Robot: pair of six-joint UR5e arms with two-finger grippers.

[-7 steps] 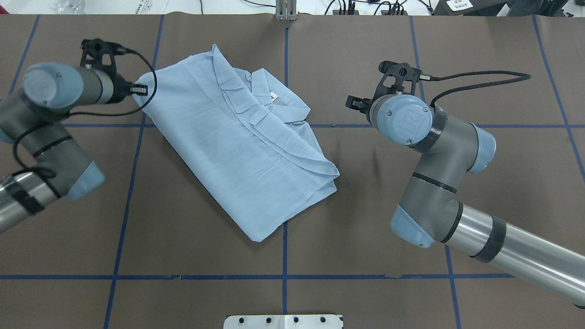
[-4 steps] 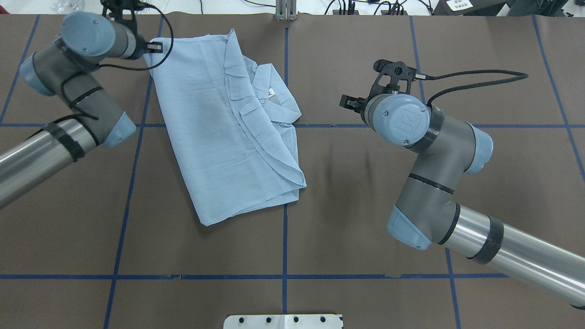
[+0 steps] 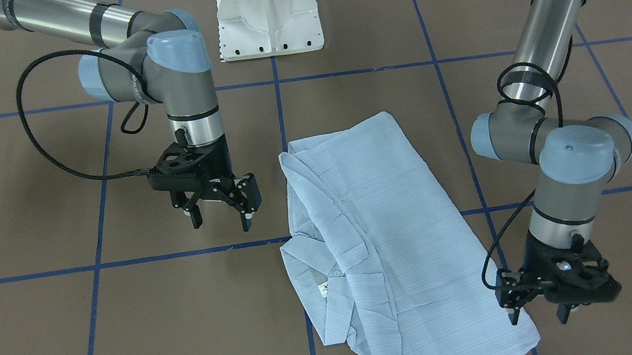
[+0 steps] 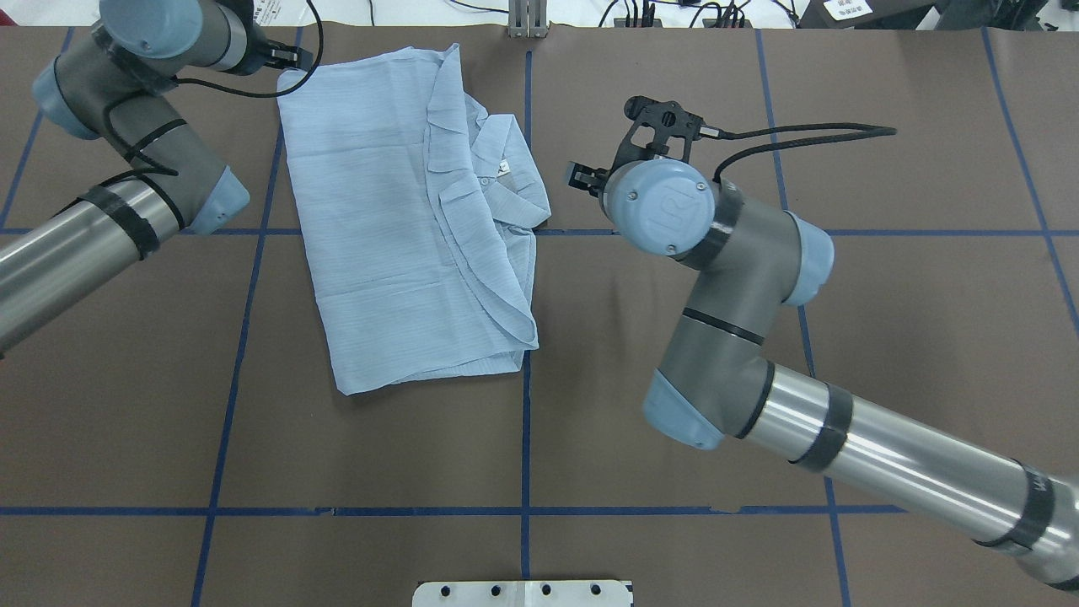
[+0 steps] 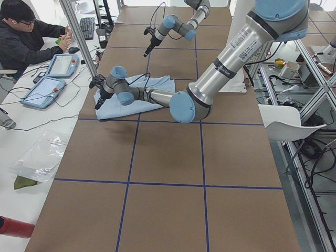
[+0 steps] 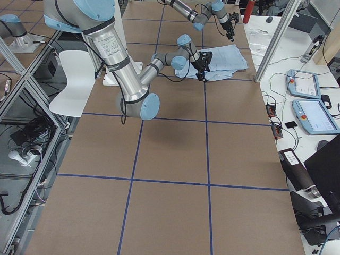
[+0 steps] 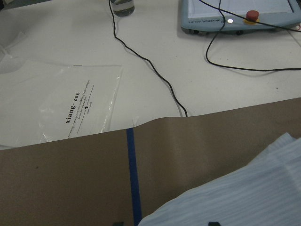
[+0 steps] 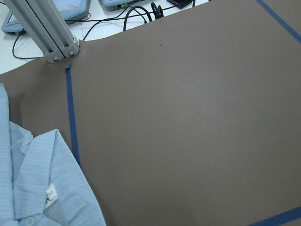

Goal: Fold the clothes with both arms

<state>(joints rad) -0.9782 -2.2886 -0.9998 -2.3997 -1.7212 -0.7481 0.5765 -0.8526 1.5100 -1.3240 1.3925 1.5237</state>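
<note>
The light blue striped shirt (image 4: 388, 219) lies folded flat on the brown table, collar and neck label (image 4: 504, 169) on its right side. My left gripper (image 4: 291, 57) is at the shirt's far left corner. In the front view it (image 3: 538, 313) is open, with one finger (image 3: 514, 314) at the cloth's edge. The left wrist view shows that shirt corner (image 7: 244, 197) just below the camera. My right gripper (image 4: 580, 177) is open and empty, hovering just right of the collar; it also shows in the front view (image 3: 222, 215). The right wrist view shows the collar (image 8: 42, 197).
The table's far edge runs close behind the shirt, with an aluminium post (image 4: 527, 21), cables, a plastic bag (image 7: 70, 103) and teach pendants (image 7: 240, 14) beyond. The white pedestal base (image 3: 267, 13) is at the near edge. An operator (image 5: 23, 37) sits at the far side.
My left gripper dragged the shirt's corner toward the far edge, turning the shirt squarer, and now stands open. My right arm moved left toward the collar.
</note>
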